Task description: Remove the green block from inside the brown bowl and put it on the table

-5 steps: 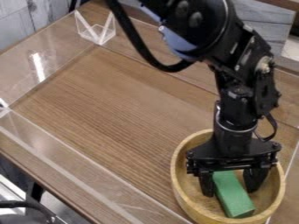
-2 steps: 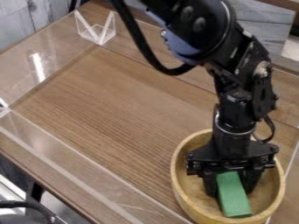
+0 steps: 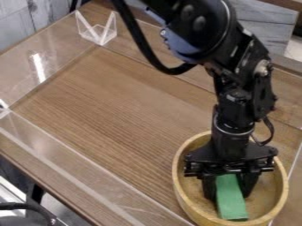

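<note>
Reaching down into brown bowl [image 3: 183, 196], black gripper [image 3: 229, 184] clamped on green block [image 3: 231, 205]. Block inside bowl, lower end sticking out past fingers. Bowl on wooden table [image 3: 112, 115], near clear acrylic wall [image 3: 71, 184].

Matt wood-grained table [image 3: 112, 110] — smooth brown wooden bowl [image 3: 181, 188] — plain matt green block [image 3: 231, 205].

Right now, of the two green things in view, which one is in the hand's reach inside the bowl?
The block, the solid green bar between the fingers; the other green thing is a thin strip at the lower left, outside the bowl.
</note>
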